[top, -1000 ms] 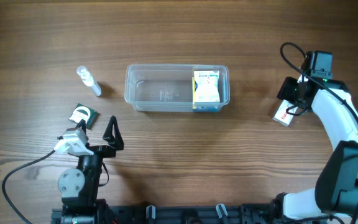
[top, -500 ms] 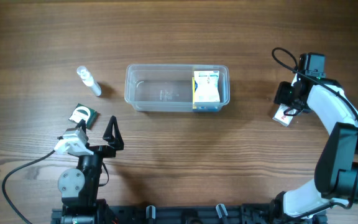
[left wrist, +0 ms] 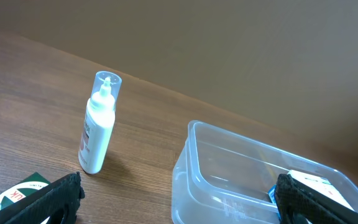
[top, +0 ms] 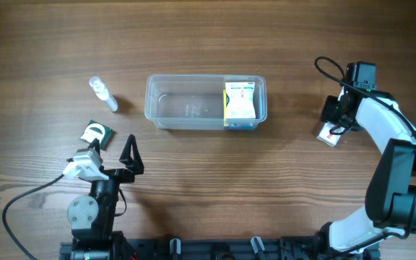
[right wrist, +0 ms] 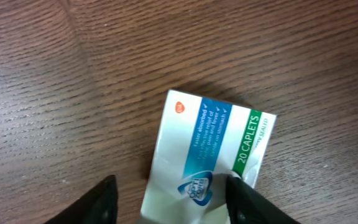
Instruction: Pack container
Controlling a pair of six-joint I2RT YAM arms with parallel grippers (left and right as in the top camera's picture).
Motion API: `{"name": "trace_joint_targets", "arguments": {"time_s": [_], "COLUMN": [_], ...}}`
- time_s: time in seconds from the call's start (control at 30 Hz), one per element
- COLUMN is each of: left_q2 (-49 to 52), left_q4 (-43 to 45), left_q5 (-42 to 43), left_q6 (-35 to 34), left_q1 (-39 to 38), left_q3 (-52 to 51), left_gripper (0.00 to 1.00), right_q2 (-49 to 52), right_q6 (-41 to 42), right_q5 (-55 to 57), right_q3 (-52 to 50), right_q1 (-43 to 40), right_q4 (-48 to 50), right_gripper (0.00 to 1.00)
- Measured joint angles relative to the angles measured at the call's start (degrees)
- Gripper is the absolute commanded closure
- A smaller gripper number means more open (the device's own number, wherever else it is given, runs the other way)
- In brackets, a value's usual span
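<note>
Overhead, the wood-grain counter carries everything, and the container, a clear tub, sits at its middle, a little toward the far edge. The packing looks only begun. One white and yellow box lies inside the tub at its right end, and the rest of the tub floor is bare. Three things are left outside, as far as the views show. Well to the right of the tub lies a white box with blue and green bands, flat on the wood. The right tool is over it, released, with its fingers spread to either side of the box's near end and nothing gripped yet. That box is probably the next one in, but it has yet to be lifted. To the left, a dark green and white box lies beside the left tool, which is held raised, spread wide and empty. The small white bottle lies apart from the tub's left end, untouched.
</note>
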Motion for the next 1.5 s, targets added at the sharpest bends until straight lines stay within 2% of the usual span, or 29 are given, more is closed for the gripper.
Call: {"name": "trace_joint_targets", "arguments": {"time_s": [0.23,0.33,0.53,1.07,1.33,1.5], "left_q2": [0.0,0.0,0.0,0.0,0.0,0.0], "left_q4": [0.0,0.0,0.0,0.0,0.0,0.0], "left_q5": [0.0,0.0,0.0,0.0,-0.02,-0.02], "left_q6": [0.02,0.02,0.02,0.02,0.02,0.02], "left_q1": [0.0,0.0,0.0,0.0,0.0,0.0], "left_q3": [0.0,0.0,0.0,0.0,0.02,0.0], "left_gripper": [0.0,0.0,0.0,0.0,0.0,0.0], "right_q2": [0.0,0.0,0.02,0.04,0.07,0.17], "right_q6": [0.0,0.02,0.11,8.04,11.56,12.79], "right_q5": [-0.04,0.02,0.02,2.47,2.64,2.64], "right_q3": [0.0,0.04,1.36,3.23,3.23,3.13], "right_q1": [0.0,0.0,-0.02,-0.02,-0.02,-0.02], "right_q4": [0.0,-0.39,-4.46,-12.72,-12.96,-11.54], "right_gripper": [0.32,0.25,0.16,0.16,0.24,0.25]}}
